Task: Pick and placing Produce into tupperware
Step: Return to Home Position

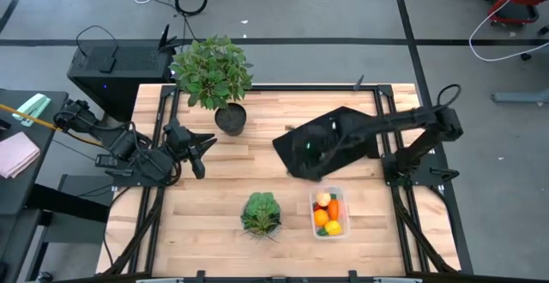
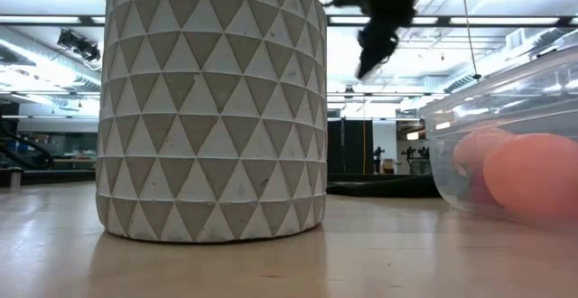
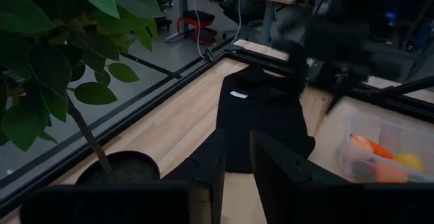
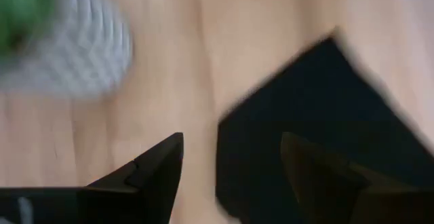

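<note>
I'm moving right gripper (image 4: 232, 142), fingers (image 4: 152, 166) apart, over cloth (image 1: 296, 167); low homeward swing risking clipping box (image 1: 312, 223), spilling fruit (image 1: 328, 213). Left gripper (image 1: 204, 153) waiting near plant (image 1: 210, 69).

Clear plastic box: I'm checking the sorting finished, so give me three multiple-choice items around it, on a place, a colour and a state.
1. The leafy green potted plant lies A beside the clear plastic box B inside it C on the floor
2. The flat cloth sheet is A white B black C red
3. The right hand is A shut tight B shut on the plant C open, empty

A, it sits next to the box; B, plainly black in the left wrist view; C, fingers apart, nothing between.
</note>
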Available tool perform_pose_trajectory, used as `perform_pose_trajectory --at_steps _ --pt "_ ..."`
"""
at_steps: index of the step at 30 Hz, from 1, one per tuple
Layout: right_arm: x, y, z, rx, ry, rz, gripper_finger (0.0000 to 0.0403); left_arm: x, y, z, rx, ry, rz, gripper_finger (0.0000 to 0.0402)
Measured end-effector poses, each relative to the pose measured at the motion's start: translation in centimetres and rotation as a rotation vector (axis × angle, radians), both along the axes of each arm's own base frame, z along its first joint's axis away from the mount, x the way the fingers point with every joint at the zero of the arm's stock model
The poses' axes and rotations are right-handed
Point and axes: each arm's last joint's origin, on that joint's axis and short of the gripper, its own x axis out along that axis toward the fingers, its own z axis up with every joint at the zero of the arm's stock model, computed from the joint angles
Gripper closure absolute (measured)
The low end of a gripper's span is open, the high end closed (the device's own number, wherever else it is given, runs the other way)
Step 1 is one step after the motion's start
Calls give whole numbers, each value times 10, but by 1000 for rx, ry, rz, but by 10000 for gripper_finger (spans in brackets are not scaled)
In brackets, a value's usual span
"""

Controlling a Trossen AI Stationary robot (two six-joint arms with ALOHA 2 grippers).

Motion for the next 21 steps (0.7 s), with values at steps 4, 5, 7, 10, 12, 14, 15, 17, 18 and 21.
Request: perform_pose_trajectory --at_steps 4,5,7,10,12,14,15,17,18,21 --pt "-10 -22 28 14 -164 -94 170 0 0 0 2 2 0 326" --pt "-14 -26 35 16 -198 -119 175 0 0 0 5 5 -1 326" --pt "-28 -33 44 33 -242 -174 188 0 0 0 11 8 -3 325" --pt "-53 -36 53 75 -310 -260 222 0 0 0 15 10 -4 322" --pt "-72 -34 54 117 -358 -307 263 0 0 0 14 10 -4 322" --pt "-90 -31 50 168 -417 -367 319 0 0 0 14 8 -4 324" --pt "-99 -29 46 196 -437 -389 350 0 0 0 12 6 -4 326" --pt "-114 -25 38 250 -505 -426 388 0 0 0 11 4 -4 328" --pt "-121 -23 35 277 -541 -444 390 0 0 0 10 2 -4 330" --pt "-139 -16 26 317 -680 -468 394 0 0 1 10 2 -4 330"
